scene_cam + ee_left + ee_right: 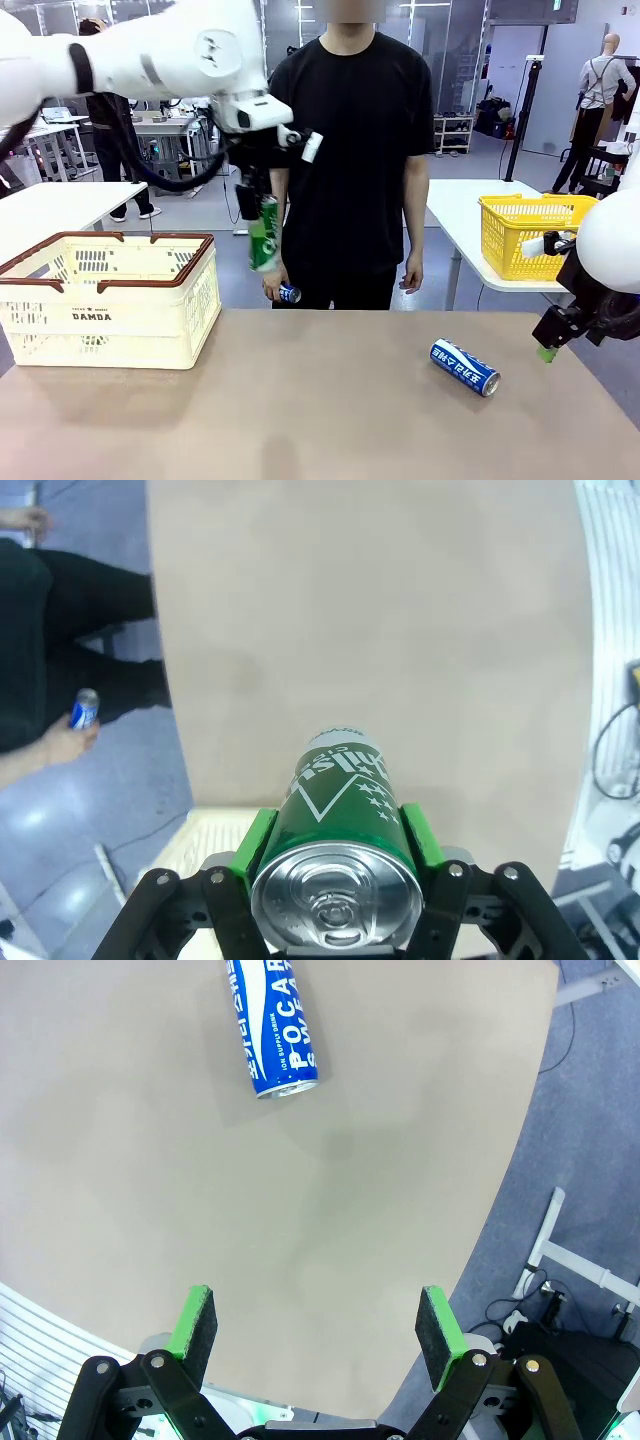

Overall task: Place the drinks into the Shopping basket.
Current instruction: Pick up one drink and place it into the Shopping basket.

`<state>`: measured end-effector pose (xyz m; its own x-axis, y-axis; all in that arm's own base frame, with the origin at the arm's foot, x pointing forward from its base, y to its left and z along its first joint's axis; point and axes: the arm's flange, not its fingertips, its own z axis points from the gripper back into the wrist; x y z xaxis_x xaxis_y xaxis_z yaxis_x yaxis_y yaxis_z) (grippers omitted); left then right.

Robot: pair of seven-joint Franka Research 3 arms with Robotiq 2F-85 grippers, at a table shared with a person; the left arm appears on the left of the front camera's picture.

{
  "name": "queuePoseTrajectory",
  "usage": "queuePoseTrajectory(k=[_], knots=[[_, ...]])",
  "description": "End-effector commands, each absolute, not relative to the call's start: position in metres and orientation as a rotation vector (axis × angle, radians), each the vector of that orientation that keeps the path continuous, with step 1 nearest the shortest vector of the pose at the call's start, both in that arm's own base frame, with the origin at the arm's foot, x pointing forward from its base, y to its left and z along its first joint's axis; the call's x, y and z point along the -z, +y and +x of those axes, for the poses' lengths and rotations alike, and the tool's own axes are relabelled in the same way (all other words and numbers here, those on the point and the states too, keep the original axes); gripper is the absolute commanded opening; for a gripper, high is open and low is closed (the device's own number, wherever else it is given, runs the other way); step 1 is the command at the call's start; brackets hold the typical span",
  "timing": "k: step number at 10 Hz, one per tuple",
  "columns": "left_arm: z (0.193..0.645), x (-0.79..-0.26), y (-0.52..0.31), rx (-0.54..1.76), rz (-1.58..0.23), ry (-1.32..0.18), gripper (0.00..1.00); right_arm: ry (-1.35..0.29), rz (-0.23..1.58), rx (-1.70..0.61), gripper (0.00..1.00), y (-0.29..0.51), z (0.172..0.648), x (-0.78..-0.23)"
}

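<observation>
Green metal can [264,235] with a silver top hangs in the upper middle of the front view, slightly tilted, clamped at its upper end by the left gripper [258,205] on the white arm that enters from the upper left. The can sits higher than, and to the right of, the cream-white perforated plastic shopping basket [110,305] with a brown rim, which stands at the left on the brown table [300,420]. A blue metal can [465,367] with white lettering lies on its side at the lower right of the table. At the right edge the right gripper [548,347] hangs above the table, apart from that can. Behind the table, a person's hand [274,285] holds a small blue and silver can [288,293]. A yellow mesh basket [535,235] rests on a white table at the right.

In the left wrist view, the green metal can [340,820] fills the lower middle, silver top toward the camera, pinched on both sides by the left gripper [338,835] and its green pads [258,842]. At the left edge, the person's hand [60,745] grips the small blue and silver can [84,708].

In the right wrist view, the right gripper [317,1330] stands wide apart at the bottom with nothing between its green pads [195,1328]. The blue metal can [272,1025] lies at the upper left on the table [400,1160], well apart from the fingers.
</observation>
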<state>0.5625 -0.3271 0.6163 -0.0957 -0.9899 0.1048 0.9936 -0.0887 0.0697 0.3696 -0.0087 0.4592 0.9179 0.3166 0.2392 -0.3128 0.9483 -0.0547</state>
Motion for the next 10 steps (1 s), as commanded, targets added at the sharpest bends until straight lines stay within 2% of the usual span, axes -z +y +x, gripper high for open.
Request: queuePoseTrajectory(k=[1,6,9,10], knots=[[0.554,-0.640,-0.276,1.591,-0.022,-0.189,0.60,-0.246,-0.016,-0.337,1.00,-0.010,0.369,-0.460],[0.567,-0.659,-0.150,1.311,0.029,-0.268,0.60,-0.246,-0.016,-0.337,1.00,-0.010,0.369,-0.460],[0.581,-0.645,-0.080,1.228,0.010,-0.362,0.60,-0.246,-0.016,-0.337,1.00,-0.010,0.369,-0.460],[0.585,-0.638,-0.066,1.153,-0.006,-0.338,0.60,-0.246,-0.016,-0.337,1.00,-0.010,0.369,-0.460]])
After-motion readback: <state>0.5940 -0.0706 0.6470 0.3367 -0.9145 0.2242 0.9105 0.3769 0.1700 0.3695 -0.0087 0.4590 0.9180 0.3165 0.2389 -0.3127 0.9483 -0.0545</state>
